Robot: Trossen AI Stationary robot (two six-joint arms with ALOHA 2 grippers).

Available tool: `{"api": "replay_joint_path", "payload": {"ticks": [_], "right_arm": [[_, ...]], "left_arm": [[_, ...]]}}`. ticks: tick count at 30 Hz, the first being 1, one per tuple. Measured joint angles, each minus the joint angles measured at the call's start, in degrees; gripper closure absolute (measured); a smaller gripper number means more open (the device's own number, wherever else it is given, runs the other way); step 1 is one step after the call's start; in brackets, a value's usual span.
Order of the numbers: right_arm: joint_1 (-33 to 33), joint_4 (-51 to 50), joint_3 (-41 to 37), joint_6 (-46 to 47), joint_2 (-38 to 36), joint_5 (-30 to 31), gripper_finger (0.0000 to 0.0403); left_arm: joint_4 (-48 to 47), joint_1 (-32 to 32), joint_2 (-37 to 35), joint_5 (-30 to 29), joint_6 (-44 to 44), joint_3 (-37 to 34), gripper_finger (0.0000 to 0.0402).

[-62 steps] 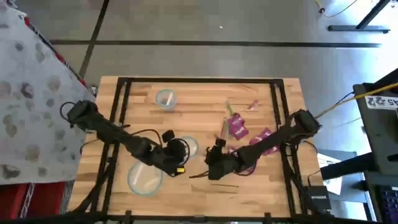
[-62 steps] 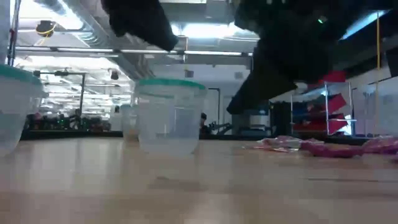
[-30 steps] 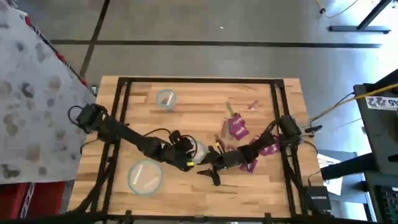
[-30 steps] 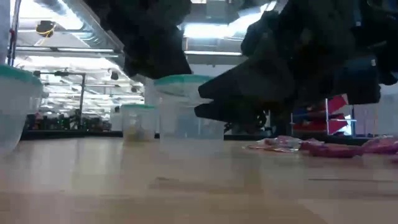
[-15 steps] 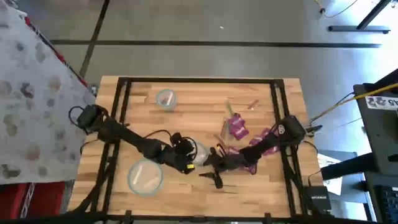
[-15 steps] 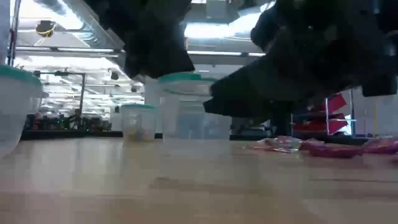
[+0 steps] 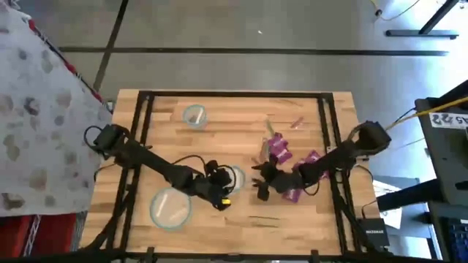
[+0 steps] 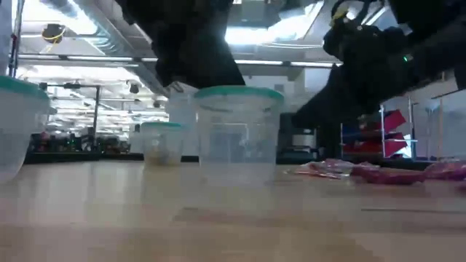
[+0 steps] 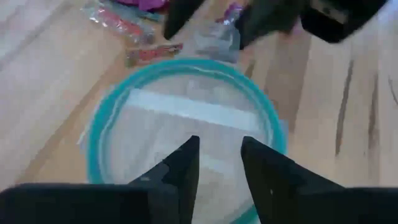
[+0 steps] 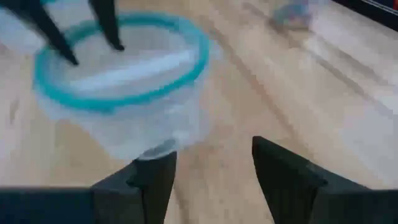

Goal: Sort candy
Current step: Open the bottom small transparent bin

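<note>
Trouble is most likely at the middle bowl (image 7: 232, 177), because both grippers crowd it at once. The left gripper (image 9: 214, 163) hovers right over its teal rim, fingers a little apart with nothing between them. The right gripper (image 10: 212, 163) sits just beside the same bowl on the candy side, fingers wider apart and likewise empty. If either arm swings toward the other, the fingers could knock together or clip the rim and shove the light bowl across the table (image 7: 307, 219), maybe tipping it.

The candy (image 7: 279, 150) lies on the wood on the right half of the table, a loose heap of purple packets with a few thin pink and greenish pieces near them, close to the right arm and partly under it. That heap is a second risk: the packets overlap, so a pinch into it could lift two at once or push the pile about instead of catching one.

Two other bowls stand clear, one small (image 7: 194, 115) at the far side and one large (image 7: 170, 207) near the front left; the middle bowl looks empty, though I cannot be sure.
</note>
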Motion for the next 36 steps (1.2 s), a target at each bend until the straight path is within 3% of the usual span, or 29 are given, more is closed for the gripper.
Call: {"api": "replay_joint_path", "payload": {"ticks": [4, 9, 11, 17, 23, 36], "right_arm": [[2.66, 1.76, 0.03, 3.09, 2.87, -9.96, 0.0205], [6.22, 20.48, 0.61, 4.41, 12.35, -10.56, 0.0205], [6.22, 25.41, 2.57, 4.49, 16.69, -9.38, 0.0205], [5.0, 25.35, 12.2, 1.82, 25.58, -1.13, 0.0205], [5.02, 24.12, 13.9, 1.04, 26.05, 3.61, 0.0205], [5.04, 29.54, 13.67, -5.56, 26.01, 4.27, 0.0205]], "left_arm": [[-0.02, 0.0, 0.0, -0.54, -0.08, 0.04, 0.0294], [0.08, 0.26, -0.07, -0.97, 0.2, 0.07, 0.0294], [0.2, 0.41, 0.07, -1.04, 0.13, 0.09, 0.0294], [0.84, 0.7, 1.59, -1.78, -1.35, -0.45, 0.0294], [1.82, 0.59, 1.73, -1.29, -3.55, -2.1, 0.0294], [2.43, 0.59, 1.73, -0.25, -2.73, -2.32, 0.0294]]}}
